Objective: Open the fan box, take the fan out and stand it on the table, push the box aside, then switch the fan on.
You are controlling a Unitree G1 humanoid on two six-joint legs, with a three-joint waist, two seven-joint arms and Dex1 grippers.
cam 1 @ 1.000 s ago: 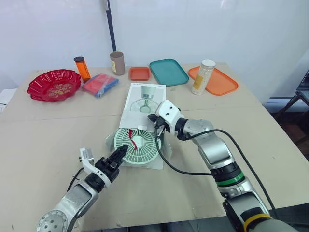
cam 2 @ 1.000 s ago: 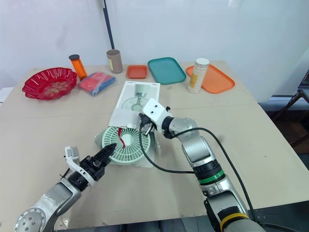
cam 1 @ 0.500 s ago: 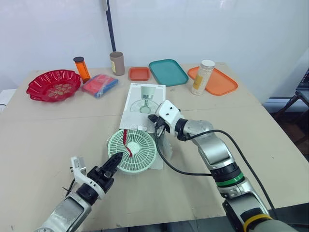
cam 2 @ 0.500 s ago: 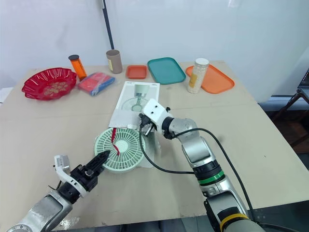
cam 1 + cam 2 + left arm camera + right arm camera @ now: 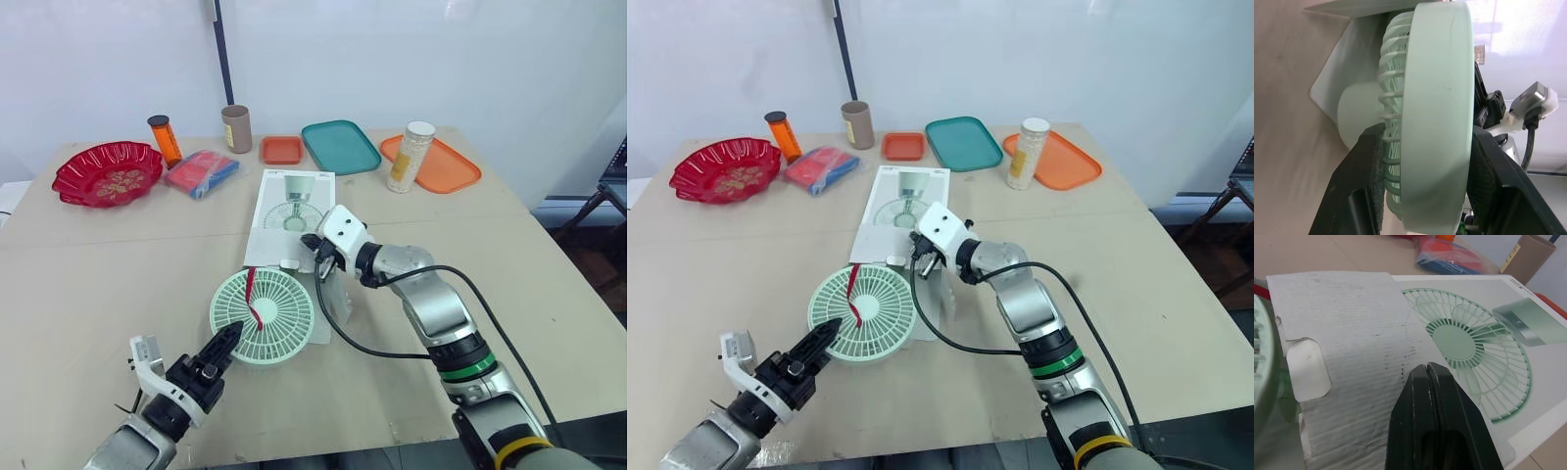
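Observation:
The pale green fan's head is held face up a little above the table just in front of its flat white box, with a red tag across its grille. My left gripper is shut on the fan's near rim; in the left wrist view its black fingers clamp both sides of the rim. My right gripper is shut, with its tips resting on the box's open cardboard flap at the box's near end.
Along the back stand a red bowl, an orange bottle, a red and blue packet, a brown cup, a small orange tray, a teal tray, and a white canister on an orange tray. Clear plastic wrap lies beside the fan.
My left gripper has drawn back towards the near left with the fan, sliding it out and away from the box. The right gripper has stayed on the flap.

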